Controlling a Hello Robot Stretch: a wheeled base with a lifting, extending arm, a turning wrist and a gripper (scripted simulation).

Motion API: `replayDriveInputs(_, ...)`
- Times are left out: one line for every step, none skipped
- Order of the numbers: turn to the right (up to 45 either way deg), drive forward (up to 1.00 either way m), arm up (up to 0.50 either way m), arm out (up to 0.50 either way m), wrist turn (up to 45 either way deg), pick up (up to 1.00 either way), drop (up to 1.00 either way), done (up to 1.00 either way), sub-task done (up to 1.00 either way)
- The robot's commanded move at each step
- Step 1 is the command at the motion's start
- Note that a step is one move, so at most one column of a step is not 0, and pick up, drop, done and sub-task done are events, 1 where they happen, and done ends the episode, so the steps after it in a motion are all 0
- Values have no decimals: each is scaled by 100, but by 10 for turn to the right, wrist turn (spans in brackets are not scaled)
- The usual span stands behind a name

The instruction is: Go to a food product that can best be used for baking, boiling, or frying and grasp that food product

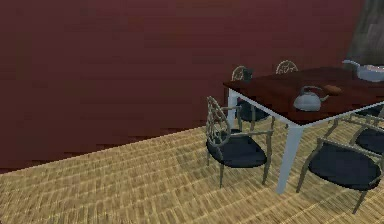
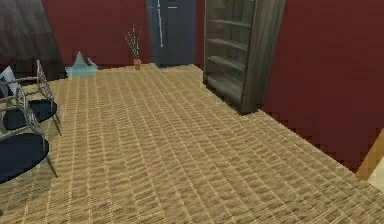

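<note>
A dining table [image 1: 272, 93] with a dark red top and white legs stands at the forward view's right. On it sits a grey kettle [image 1: 309, 98]. Just right of the kettle lies a small orange-brown blob [image 1: 332, 89], too small to name. A pale bowl-like thing [image 1: 371, 72] rests near the table's far right end.
Dark-cushioned metal chairs [image 1: 236, 148] [image 1: 345, 166] ring the table, and more chairs [image 2: 22, 110] stand at the arm side view's left. A tall dark bookshelf [image 2: 238, 50], a dark fridge [image 2: 172, 30], a vase of twigs [image 2: 135, 52] and a small blue thing [image 2: 80, 67] line the red wall. Woven floor lies between.
</note>
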Motion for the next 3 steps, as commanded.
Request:
replayDriveInputs(0, 30, 0, 0, 0, 0, 0, 0, 0)
replayDriveInputs(-390, 0, 0, 0, 0, 0, 0, 0, 0)
replayDriveInputs(0, 15, 0, 0, 0, 0, 0, 0, 0)
